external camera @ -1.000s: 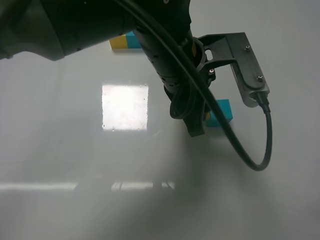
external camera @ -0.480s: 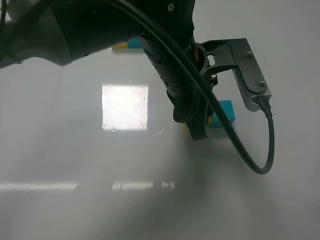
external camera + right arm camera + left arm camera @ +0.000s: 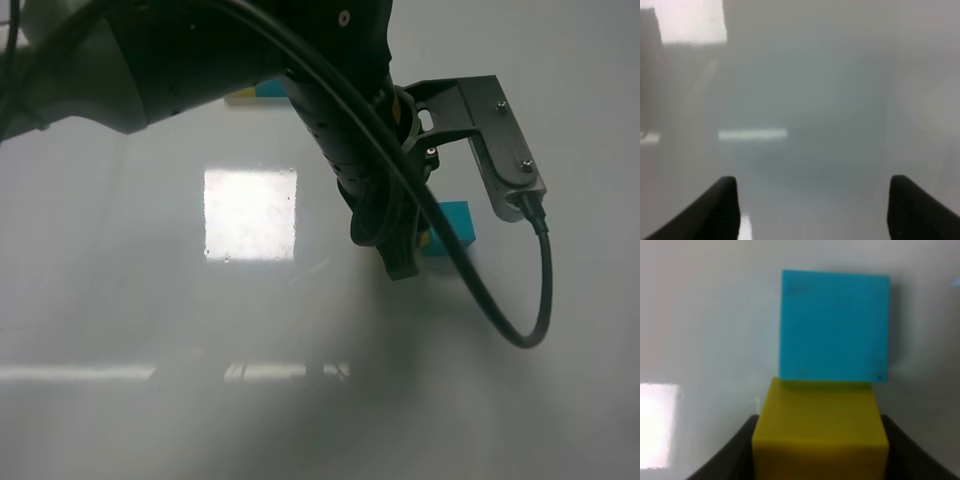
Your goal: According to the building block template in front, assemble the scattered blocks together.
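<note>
In the left wrist view my left gripper (image 3: 820,450) is shut on the mustard-yellow cube (image 3: 820,425), its dark fingers (image 3: 732,457) on either side. The teal cube (image 3: 835,325) lies on the table right against the yellow cube's far face. From the exterior high view the left gripper (image 3: 400,262) points down beside the teal cube (image 3: 455,226), and only a sliver of yellow shows. The template (image 3: 250,94) lies at the far edge, mostly hidden under the arm. My right gripper (image 3: 812,210) is open, with bare table between its fingers.
The glossy white table (image 3: 150,300) carries a bright square reflection (image 3: 250,213) left of the arm. The left wrist camera bracket (image 3: 500,140) and its looping cable (image 3: 520,320) hang over the teal cube's right side.
The left arm has shifted slightly right and down with the yellow cube, pushing the teal cube along. The arm now covers more of the template.
</note>
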Controlling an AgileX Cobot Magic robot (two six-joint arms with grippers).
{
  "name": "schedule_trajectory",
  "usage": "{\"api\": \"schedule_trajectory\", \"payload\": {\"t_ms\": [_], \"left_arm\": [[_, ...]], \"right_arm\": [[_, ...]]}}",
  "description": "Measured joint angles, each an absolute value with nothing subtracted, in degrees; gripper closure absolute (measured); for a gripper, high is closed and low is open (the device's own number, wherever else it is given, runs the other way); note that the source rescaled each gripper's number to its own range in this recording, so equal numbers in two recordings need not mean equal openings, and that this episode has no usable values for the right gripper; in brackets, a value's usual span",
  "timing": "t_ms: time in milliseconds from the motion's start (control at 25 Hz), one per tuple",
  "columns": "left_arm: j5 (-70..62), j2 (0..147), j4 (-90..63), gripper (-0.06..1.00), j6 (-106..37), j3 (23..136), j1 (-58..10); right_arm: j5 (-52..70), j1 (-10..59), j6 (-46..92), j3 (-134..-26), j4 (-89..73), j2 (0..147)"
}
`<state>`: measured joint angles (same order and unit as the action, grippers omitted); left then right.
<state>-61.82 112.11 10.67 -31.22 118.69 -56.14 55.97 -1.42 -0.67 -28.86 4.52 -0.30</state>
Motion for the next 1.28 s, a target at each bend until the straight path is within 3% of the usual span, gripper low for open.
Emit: {"api": "schedule_trajectory", "payload": {"t_ms": [1280], "left_arm": [[-61.4, 115.2, 9.0, 0.88, -31.3, 121.6, -56.1]], "right_arm": [[56.0, -1.4, -0.7, -28.9, 4.5, -0.3]]}}
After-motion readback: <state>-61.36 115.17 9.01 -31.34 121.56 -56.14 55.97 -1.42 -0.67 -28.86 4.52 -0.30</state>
